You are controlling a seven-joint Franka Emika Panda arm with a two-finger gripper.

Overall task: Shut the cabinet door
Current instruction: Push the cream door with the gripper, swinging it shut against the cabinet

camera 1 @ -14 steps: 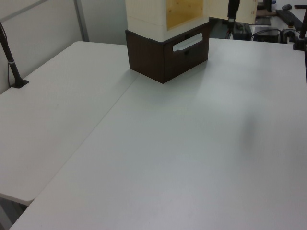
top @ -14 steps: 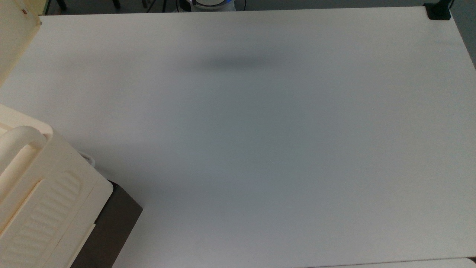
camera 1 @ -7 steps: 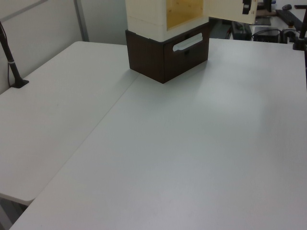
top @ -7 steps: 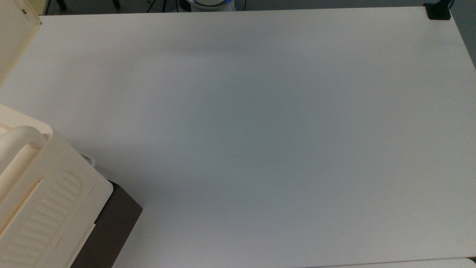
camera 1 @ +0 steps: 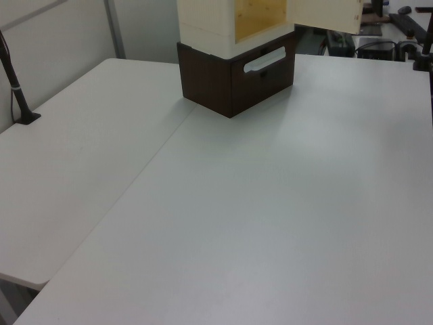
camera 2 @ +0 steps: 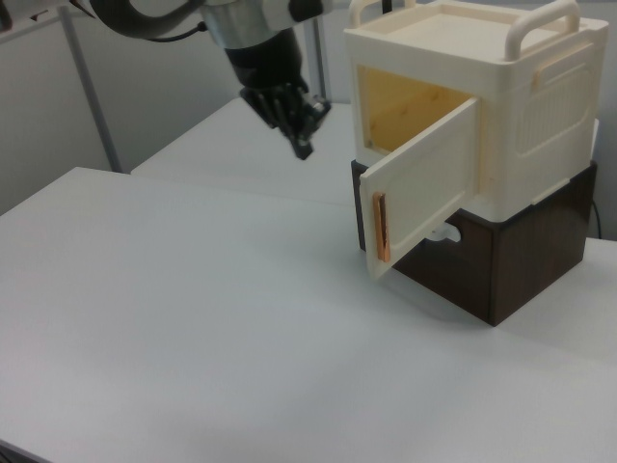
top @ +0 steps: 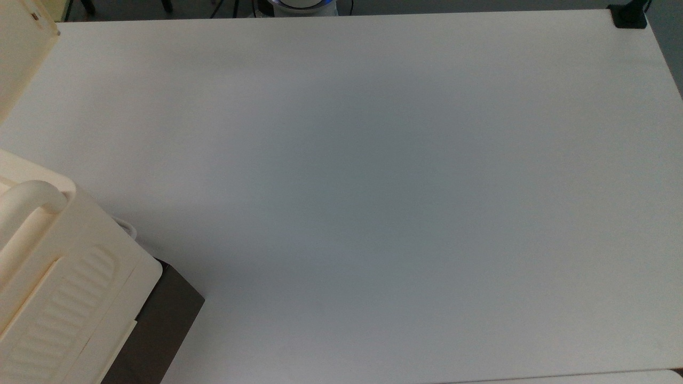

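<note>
- My gripper point(camera 2: 302, 145) hangs in the air, fingers pressed together and holding nothing, at the right view's left of the cabinet door point(camera 2: 424, 183).
- The door stands half open, away from the cream cabinet point(camera 2: 501, 106).
- I think I should push flat on its outer face, near the free edge, slowly.

The arm point(camera 2: 193, 14) in the upper left of the right view has a white, rounded shell with a broad black band curving across it. Below that sits a silver-grey cylindrical wrist section, smooth and faintly glossy. The wrist ends in a black gripper point(camera 2: 301, 145), a blocky dark body that narrows into slim black fingers with ridged, notched edges. At the top edge of the top view, a round white base point(top: 301, 5) carries a thin blue ring.
</note>
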